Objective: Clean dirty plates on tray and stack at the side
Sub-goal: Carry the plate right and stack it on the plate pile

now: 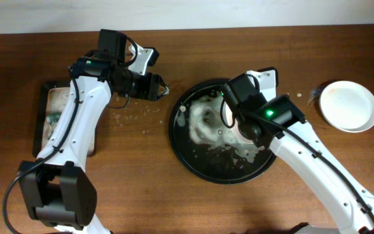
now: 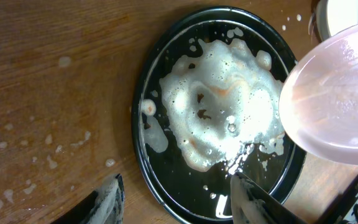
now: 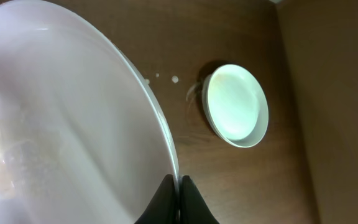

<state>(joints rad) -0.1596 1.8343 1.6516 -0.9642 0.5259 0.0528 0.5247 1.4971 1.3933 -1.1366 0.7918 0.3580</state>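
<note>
Two claws are in view. The right claw (image 3: 179, 190) has its fingers pressed together on the rim of a white plate (image 3: 67, 112), which it holds tilted on edge, the broad smeared face filling the wrist view to one side of the pinch. Beneath this claw lies the large round black tray (image 1: 186, 159), its floor covered by a spread of white foam (image 2: 222, 106) tinged with orange. On the side of the right claw away from the tray, well apart from it, another white plate (image 1: 348, 105) rests flat on the desk (image 1: 141, 195); whether more plates lie under it I cannot tell. The left claw (image 2: 176, 183) hangs just beside the tray's rim with its foam-flecked fingers (image 2: 107, 196) apart and nothing visible between them. Straight ahead of it is the foamy tray, and past that the held plate. Behind the left claw, along its arm, sits a small rectangular black tray (image 1: 46, 91), with flecks of foam (image 1: 135, 116) on the wood between.
</note>
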